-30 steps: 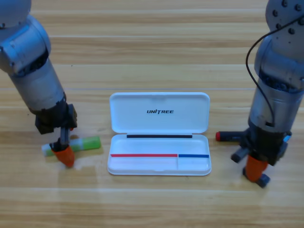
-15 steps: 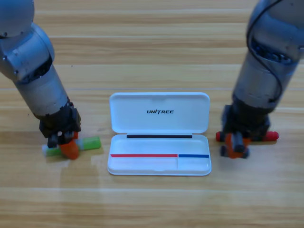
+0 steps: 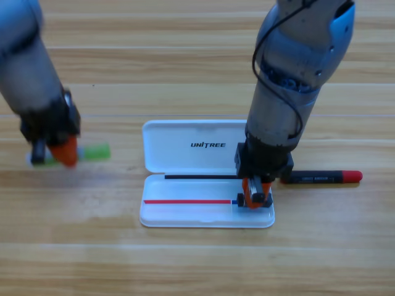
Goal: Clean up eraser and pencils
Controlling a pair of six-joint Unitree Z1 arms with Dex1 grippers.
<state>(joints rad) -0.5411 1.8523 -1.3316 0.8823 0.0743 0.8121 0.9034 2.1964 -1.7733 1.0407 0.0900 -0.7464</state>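
On the left, the left hand [image 3: 62, 151] (black, with orange jaws) is clamped on the thick light green pencil [image 3: 94, 152], whose free end sticks out to the hand's right above the wooden worktop [image 3: 197, 265]. Further right, the right hand [image 3: 255, 192] points down into the right compartment of the open white plastic case [image 3: 185, 213]; it grips the small dark eraser. Just right of that hand, the red-ended pencil with a dark band [image 3: 322, 177] lies flat beside the case.
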